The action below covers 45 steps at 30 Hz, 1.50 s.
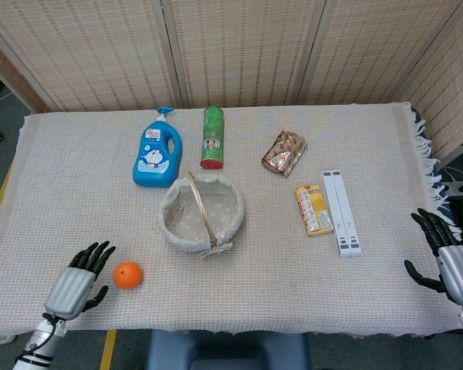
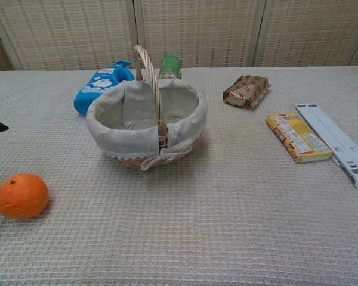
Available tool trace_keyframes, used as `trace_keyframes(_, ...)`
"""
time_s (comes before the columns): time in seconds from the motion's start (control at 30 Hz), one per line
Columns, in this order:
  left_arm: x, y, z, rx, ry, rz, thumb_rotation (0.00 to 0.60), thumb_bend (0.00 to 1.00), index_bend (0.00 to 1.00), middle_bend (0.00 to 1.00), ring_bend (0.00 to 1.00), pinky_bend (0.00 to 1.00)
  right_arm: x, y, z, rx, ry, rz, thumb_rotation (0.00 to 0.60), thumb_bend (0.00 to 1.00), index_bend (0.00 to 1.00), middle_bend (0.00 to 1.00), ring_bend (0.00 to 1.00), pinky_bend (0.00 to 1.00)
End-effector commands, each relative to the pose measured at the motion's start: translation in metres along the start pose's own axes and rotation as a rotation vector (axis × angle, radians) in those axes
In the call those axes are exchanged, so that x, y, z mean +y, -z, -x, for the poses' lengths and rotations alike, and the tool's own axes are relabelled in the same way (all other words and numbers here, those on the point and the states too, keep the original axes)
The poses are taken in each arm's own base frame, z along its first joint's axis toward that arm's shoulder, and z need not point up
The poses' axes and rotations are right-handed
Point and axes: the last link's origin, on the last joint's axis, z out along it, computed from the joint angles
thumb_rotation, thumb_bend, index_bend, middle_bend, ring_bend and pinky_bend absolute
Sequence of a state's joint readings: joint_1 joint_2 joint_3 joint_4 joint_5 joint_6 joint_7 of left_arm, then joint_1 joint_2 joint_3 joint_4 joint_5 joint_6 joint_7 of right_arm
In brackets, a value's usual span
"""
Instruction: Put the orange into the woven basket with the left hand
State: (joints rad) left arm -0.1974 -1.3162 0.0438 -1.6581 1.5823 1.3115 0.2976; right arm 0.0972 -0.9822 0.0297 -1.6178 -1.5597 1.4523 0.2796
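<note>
The left hand (image 1: 77,284) hovers low over the tabletop (image 1: 262,270) with its fingers (image 1: 96,254) spread and released, grasping nothing. The orange (image 1: 127,274) sits just beyond the fingertips, near but not touching. The woven basket (image 1: 201,213) stands farther past the orange, well apart from those fingers. The right hand (image 1: 450,262) is spread loose at the tabletop's right edge.
</note>
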Motion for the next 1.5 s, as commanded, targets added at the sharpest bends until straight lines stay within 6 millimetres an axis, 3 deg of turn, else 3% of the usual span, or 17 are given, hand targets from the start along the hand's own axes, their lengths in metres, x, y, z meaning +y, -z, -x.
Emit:
trace_keyframes(0.03, 0.011, -0.005, 0.009, -0.036, 0.031, 0.016, 0.6, 0.38, 0.0, 0.0, 0.0, 0.15, 0.001, -0.001, 0.0, 0.0, -0.002, 0.0, 0.6, 0.24, 0.0, 0.0, 0.0, 0.34)
trace_keyframes(0.6, 0.031, -0.03, 0.04, -0.087, 0.047, 0.057, 0.6, 0.37, 0.0, 0.0, 0.0, 0.12, 0.0, -0.001, 0.001, -0.011, 0.002, -0.005, 0.6, 0.24, 0.0, 0.0, 0.0, 0.34)
trace_keyframes(0.93, 0.029, -0.052, 0.062, -0.108, 0.048, 0.02, 0.6, 0.37, 0.0, 0.0, 0.0, 0.14, 0.001, -0.001, 0.0, -0.008, -0.002, -0.004, 0.6, 0.24, 0.0, 0.0, 0.0, 0.34)
trace_keyframes(1.07, 0.028, -0.054, 0.064, -0.089, 0.054, 0.009, 0.6, 0.37, 0.02, 0.0, 0.02, 0.27, 0.001, -0.001, 0.0, -0.011, -0.001, -0.005, 0.6, 0.24, 0.0, 0.0, 0.0, 0.34)
trace_keyframes(1.17, 0.028, -0.054, 0.065, -0.083, 0.061, 0.006, 0.6, 0.37, 0.08, 0.07, 0.11, 0.42, 0.001, -0.001, 0.001, -0.014, 0.001, -0.005, 0.6, 0.24, 0.0, 0.0, 0.0, 0.34)
trace_keyframes(1.5, 0.03, -0.056, 0.06, -0.035, 0.071, 0.008, 0.6, 0.37, 0.15, 0.19, 0.23, 0.62, 0.0, -0.001, 0.002, -0.02, 0.003, -0.005, 0.6, 0.24, 0.0, 0.0, 0.0, 0.34)
